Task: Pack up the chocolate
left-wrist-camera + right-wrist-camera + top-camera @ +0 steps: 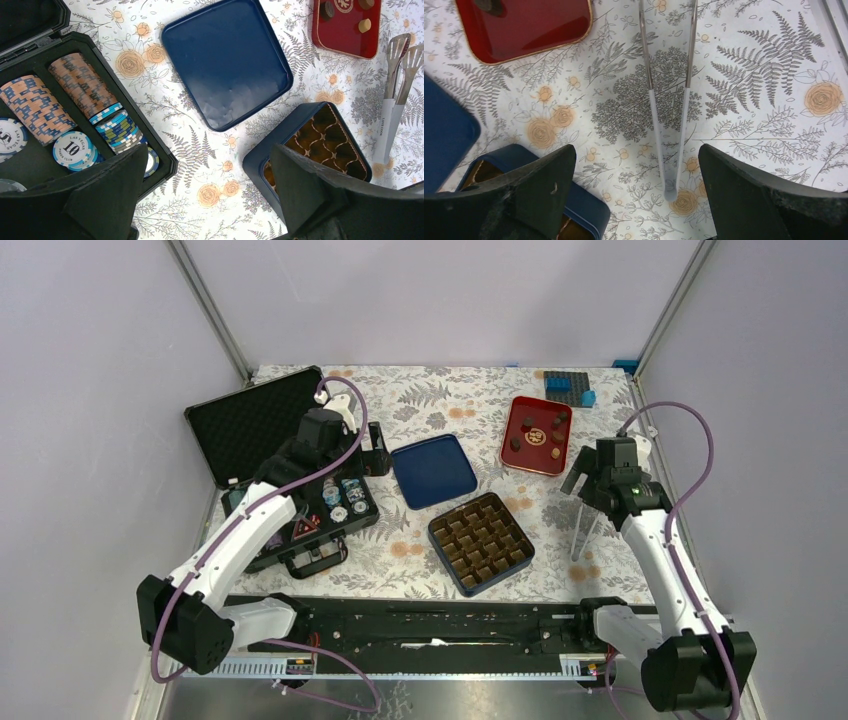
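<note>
Here, chocolate (527,422) sits in the red tray (540,455). The right gripper (636,160) hangs open over the tongs (667,125), likely to grasp them; the left gripper (207,152) hovers open near the box (257,160).

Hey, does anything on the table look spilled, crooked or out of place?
Nothing looks spilled or damaged. The chocolates sit in the red tray, the tin holds only its empty grid, its lid lies beside it. One oddity: an open poker chip case on the left, unrelated to packing.

Overhead overview, close downward wrist views, tongs (394,112) shared
</note>
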You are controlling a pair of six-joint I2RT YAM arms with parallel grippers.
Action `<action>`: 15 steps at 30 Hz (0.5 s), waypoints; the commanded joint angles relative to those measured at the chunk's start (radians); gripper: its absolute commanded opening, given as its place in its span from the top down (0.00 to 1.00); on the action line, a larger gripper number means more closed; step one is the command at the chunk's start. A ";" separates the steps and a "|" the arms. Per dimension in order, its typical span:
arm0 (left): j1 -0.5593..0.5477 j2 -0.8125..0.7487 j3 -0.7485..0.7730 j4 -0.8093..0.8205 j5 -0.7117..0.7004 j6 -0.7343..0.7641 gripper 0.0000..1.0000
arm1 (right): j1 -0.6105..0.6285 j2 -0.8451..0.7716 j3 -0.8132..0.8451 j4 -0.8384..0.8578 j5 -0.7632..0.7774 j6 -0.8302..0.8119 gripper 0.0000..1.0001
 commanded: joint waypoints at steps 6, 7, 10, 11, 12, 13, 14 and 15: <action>0.003 -0.015 0.001 0.052 0.031 0.017 0.01 | -0.009 -0.038 -0.022 0.032 -0.010 0.013 0.01; 0.003 -0.018 -0.003 0.052 0.036 0.014 0.01 | -0.024 -0.036 -0.023 0.028 -0.003 0.009 0.00; 0.003 -0.033 -0.012 0.059 0.048 0.010 0.01 | -0.118 -0.018 -0.032 0.019 -0.024 0.005 0.01; 0.003 -0.036 -0.018 0.064 0.050 0.007 0.01 | -0.152 -0.014 -0.036 0.016 -0.043 0.008 0.01; 0.003 -0.039 -0.024 0.069 0.055 0.006 0.01 | -0.178 -0.012 -0.043 0.014 -0.057 0.014 0.00; 0.003 -0.041 -0.029 0.073 0.058 0.005 0.01 | -0.195 -0.010 -0.050 0.014 -0.060 0.025 0.01; 0.003 -0.039 -0.032 0.075 0.062 0.006 0.01 | -0.209 -0.009 -0.058 0.016 -0.064 0.035 0.00; 0.003 -0.037 -0.033 0.075 0.064 0.006 0.01 | -0.220 -0.006 -0.068 0.019 -0.069 0.046 0.00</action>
